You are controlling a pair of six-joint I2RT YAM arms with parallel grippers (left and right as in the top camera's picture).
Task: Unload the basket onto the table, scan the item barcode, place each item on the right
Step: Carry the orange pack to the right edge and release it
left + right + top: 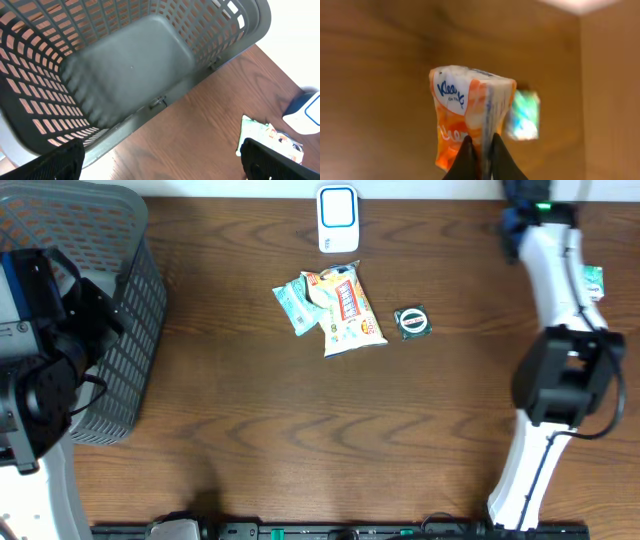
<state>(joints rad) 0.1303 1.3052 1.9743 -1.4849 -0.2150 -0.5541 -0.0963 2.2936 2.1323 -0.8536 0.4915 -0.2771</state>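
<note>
In the right wrist view my right gripper (481,142) is shut on an orange and white Kleenex tissue pack (465,112), which stands up from the fingers, pinched at its lower edge. No barcode shows on the side facing me. The white and blue scanner (338,218) stands at the table's back middle and also appears in the left wrist view as the scanner (306,112). My left gripper (165,167) hangs open beside the grey basket (125,65), with nothing between its fingers. In the overhead view the right arm (560,300) reaches toward the back right corner.
A pile of snack packets (340,308) lies mid-table below the scanner, with a small square green packet (412,322) to its right. A teal packet (593,279) lies by the right arm. The grey basket (120,310) fills the left side.
</note>
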